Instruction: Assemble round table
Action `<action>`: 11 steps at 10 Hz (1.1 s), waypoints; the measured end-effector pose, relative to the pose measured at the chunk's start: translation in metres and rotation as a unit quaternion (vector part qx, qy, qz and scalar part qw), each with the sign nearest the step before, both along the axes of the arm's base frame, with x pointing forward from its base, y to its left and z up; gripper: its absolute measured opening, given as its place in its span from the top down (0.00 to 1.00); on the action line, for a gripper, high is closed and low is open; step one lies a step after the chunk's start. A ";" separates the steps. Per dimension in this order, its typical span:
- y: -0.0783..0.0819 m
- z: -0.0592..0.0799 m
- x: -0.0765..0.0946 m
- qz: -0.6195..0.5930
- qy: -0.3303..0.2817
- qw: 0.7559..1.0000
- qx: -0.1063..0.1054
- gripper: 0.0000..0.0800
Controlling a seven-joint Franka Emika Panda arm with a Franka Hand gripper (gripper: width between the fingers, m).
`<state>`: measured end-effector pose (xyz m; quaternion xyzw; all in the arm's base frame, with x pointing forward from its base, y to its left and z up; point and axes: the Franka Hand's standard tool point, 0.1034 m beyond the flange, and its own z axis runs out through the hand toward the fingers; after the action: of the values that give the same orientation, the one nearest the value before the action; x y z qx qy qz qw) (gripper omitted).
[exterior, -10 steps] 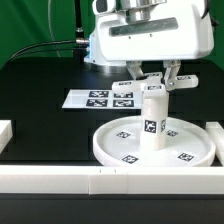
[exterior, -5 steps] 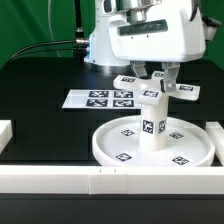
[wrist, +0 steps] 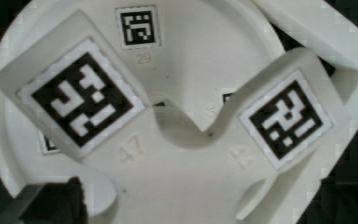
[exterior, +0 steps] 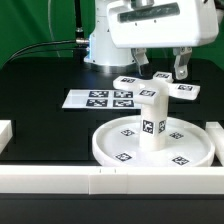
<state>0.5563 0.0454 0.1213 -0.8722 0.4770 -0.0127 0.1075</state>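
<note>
Up from the top of the post, the gripper (exterior: 163,68) now hangs above the cross-shaped piece, where half a second ago its fingers reached down beside that piece. Its fingers stand apart and hold nothing, with clear space between them and the part below.

The black counter (exterior: 40,110) is bounded by long white border bars: one (exterior: 90,180) runs along the near edge, and short ends show at the edge on the exterior view's left (exterior: 5,131) and the exterior view's right (exterior: 215,133). The large rimmed round disc (exterior: 115,148) lies flat near the near edge, towards the corner on the exterior view's right, just behind the near bar. The marker board (exterior: 105,98) lies flat farther back, towards the middle of the counter, apart from the disc.

The short thick post (exterior: 152,122) stands upright in the middle of the disc, a tag facing the camera. The cross-shaped piece (exterior: 160,89) rests on top of the post, its tagged arms spreading out over the disc. In the wrist view the cross-shaped piece (wrist: 176,110) fills the picture, two tagged arms forking apart. Nothing stands between the gripper and the piece.
</note>
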 end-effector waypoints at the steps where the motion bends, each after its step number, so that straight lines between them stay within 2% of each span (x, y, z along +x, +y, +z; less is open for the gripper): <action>1: 0.000 0.000 0.000 0.003 0.000 1.000 0.000 0.19; 2: 0.000 0.000 0.000 0.028 -0.005 1.000 -0.004 0.19; 4: 0.001 0.000 0.003 0.158 -0.025 0.987 -0.022 0.19; 6: 0.004 0.002 0.006 0.267 -0.044 0.962 -0.035 0.19; 10: 0.002 0.001 0.006 0.388 -0.065 0.918 -0.050 0.19; 11: 0.002 0.001 0.006 0.432 -0.071 0.897 -0.058 0.19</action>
<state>0.5626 0.0471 0.1223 -0.9939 0.0427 -0.0549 0.0852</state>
